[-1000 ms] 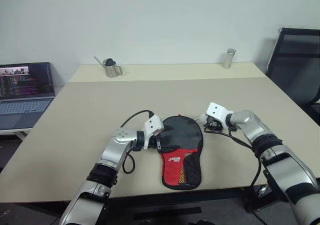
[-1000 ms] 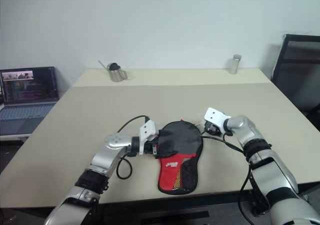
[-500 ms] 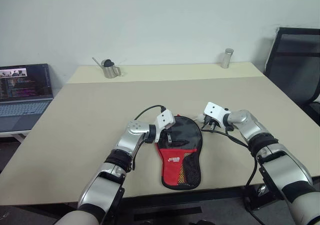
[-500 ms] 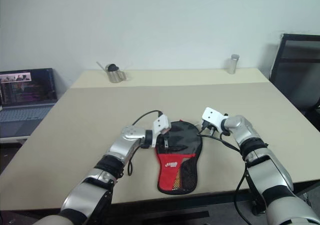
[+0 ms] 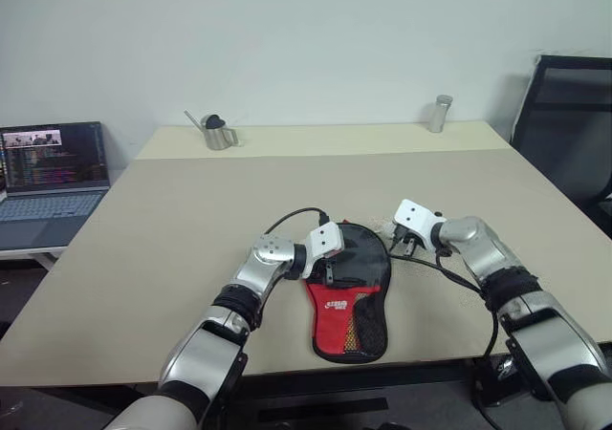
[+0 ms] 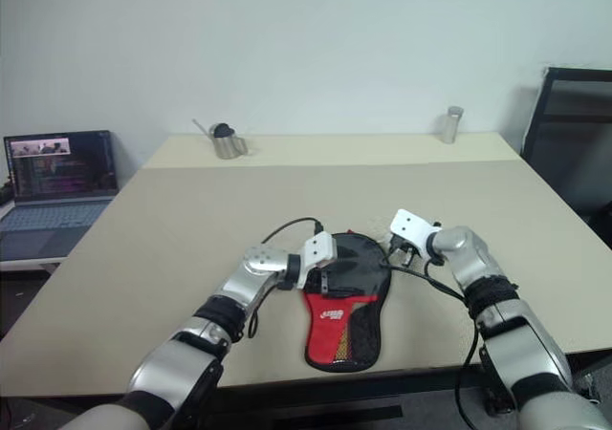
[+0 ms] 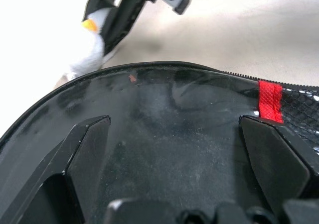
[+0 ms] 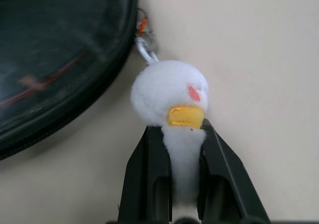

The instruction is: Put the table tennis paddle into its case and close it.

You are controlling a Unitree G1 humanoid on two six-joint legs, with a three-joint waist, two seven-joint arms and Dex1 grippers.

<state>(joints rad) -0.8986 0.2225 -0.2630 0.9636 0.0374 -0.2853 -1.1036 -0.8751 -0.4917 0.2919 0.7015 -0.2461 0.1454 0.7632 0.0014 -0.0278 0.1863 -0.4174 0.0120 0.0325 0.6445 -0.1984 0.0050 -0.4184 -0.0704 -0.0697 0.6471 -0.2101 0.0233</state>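
The right gripper [image 8: 175,184] has its jaws clamped on a white plush charm [image 8: 169,97] with a yellow beak, hung by a small metal ring from the zip at the rim of the case [image 5: 349,282]. The left gripper [image 7: 184,149] holds its jaws spread wide over the case's smooth black top. The closing step looks in hand: next, a steady pull on the charm around the rim while the left pins the pouch. The paddle is presumably inside. On the beige table [image 5: 191,220], the soft, paddle-shaped case lies with its red panel and mesh pocket toward 6 o'clock.
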